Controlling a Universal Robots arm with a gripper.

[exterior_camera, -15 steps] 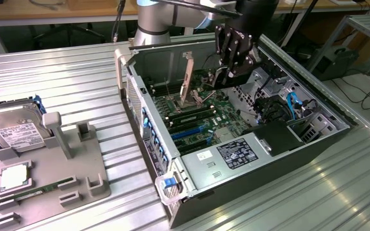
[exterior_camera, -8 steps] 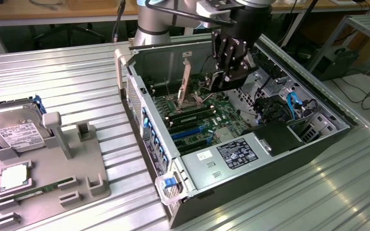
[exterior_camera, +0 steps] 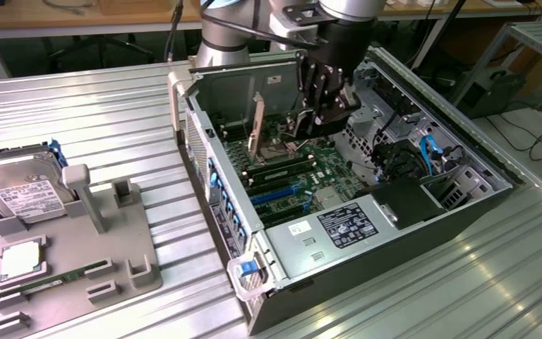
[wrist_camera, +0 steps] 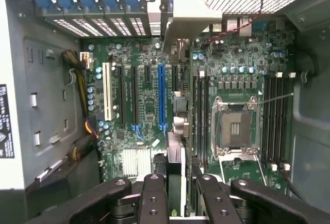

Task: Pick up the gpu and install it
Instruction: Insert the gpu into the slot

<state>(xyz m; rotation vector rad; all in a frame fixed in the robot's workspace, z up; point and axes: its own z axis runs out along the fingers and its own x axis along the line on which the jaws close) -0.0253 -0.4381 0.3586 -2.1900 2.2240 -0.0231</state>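
The arm (exterior_camera: pixel 229 32) comes in from about 11 o'clock of the exterior view and bends so that the wrist points straight down. The gripper (exterior_camera: pixel 320 113) hangs vertical at about 12 o'clock from the centre, its two fingers (wrist_camera: pixel 153 198) drawn close together and clamped on a thin edge-on card.

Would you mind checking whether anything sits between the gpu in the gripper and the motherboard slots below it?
Nothing visible does. The gripper holds the gpu edge-on inside the open computer case, above the motherboard; the expansion slots near it look unoccupied.
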